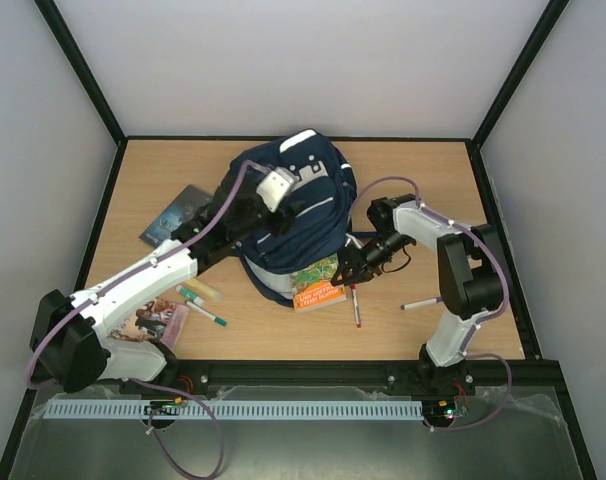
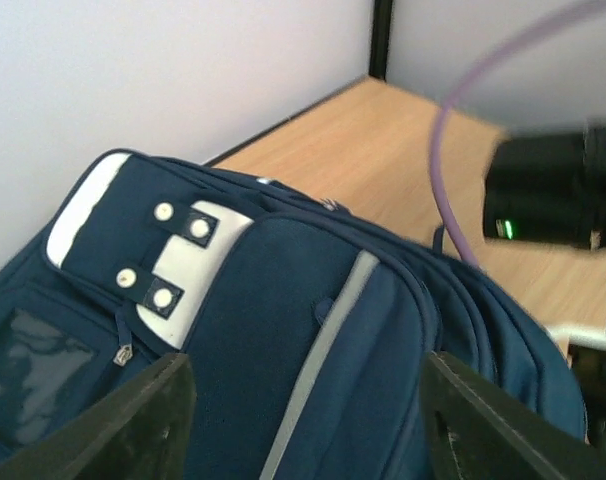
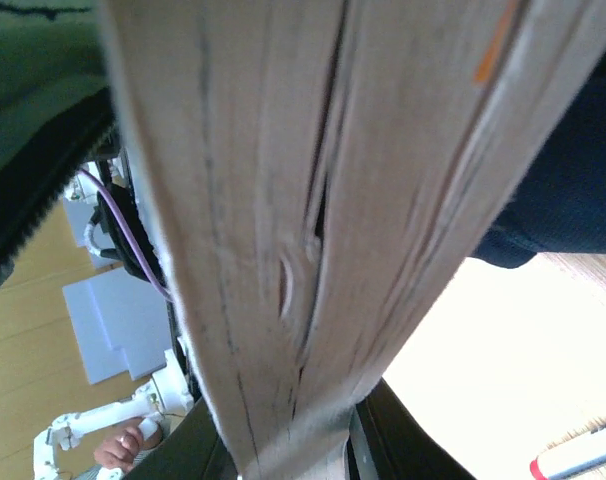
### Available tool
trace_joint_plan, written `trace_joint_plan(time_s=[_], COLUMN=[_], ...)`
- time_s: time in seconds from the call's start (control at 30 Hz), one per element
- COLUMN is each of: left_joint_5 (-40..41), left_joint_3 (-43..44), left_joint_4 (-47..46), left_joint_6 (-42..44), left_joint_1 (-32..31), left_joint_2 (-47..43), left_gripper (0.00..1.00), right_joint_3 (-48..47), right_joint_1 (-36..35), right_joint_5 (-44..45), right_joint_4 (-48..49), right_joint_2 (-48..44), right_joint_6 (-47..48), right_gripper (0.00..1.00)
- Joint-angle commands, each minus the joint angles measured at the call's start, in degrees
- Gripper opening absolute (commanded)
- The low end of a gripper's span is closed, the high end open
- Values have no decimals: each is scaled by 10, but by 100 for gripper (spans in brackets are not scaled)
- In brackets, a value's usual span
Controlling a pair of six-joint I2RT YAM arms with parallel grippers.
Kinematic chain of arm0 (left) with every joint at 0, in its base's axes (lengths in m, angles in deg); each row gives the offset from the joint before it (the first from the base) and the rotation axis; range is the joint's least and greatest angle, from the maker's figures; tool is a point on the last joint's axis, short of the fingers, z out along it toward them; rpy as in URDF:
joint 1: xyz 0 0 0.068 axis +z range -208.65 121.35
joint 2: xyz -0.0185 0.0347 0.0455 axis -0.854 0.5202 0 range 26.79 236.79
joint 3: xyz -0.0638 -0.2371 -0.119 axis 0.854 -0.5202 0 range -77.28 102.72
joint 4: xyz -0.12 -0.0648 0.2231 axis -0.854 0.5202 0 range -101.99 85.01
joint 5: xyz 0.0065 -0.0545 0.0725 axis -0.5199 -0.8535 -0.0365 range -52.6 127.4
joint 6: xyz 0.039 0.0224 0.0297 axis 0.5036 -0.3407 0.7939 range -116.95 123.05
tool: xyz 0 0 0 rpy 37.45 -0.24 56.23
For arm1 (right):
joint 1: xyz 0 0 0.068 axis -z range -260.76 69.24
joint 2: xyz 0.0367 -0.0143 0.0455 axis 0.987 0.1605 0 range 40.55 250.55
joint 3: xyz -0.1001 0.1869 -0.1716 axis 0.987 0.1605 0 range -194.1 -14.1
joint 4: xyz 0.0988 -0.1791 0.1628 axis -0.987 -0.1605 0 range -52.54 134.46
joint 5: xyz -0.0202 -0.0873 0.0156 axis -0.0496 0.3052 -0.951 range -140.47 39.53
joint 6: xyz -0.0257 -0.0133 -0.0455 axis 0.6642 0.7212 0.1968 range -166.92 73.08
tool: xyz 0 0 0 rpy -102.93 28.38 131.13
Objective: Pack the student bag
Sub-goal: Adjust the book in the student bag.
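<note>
Packing progress: early, by appearance; only one item was in hand and several lay loose on the table.
Student bag: navy, lying at the middle of the table, white-patched top toward the far wall; its interior was not visible, nor whether the main compartment was unzipped.
Left gripper: jaws spread and empty, poised over the bag's upper front panel.
Right gripper: clamped on the page edge of the green-and-orange book, which lay against the bag's near end.
Items outstanding: dark flat case left of the bag; green-capped markers and picture booklet beside the left arm; red-tipped pen and second pen on the right.
</note>
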Motion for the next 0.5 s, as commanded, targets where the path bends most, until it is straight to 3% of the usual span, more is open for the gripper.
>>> trace_joint_plan(time_s=[0.0, 0.03, 0.1, 0.17, 0.27, 0.47], left_joint_5=[98, 104, 98, 79, 57, 67], left_joint_3=[8, 4, -7, -22, -43, -49], left_joint_4=[57, 68, 93, 109, 113, 117], left_joint_6=[72, 74, 71, 72, 75, 92], left_joint_1=[-70, -79, -85, -88, -92, -92], left_joint_2=[14, 16, 17, 12, 4, 44], left_gripper=[68, 71, 85, 89, 87, 74], right_joint_3=[-24, -26, -28, -25, -2, 33], right_joint_1=[8, 13, 22, 28, 32, 32], right_joint_5=[-40, -46, -57, -59, -55, -59], right_joint_4=[-26, -27, -23, -9, 36, 83], right_joint_2=[-40, -45, -56, -67, -86, -91], right_joint_6=[33, 38, 45, 48, 40, 39], right_gripper=[1, 1, 1, 1, 1, 1])
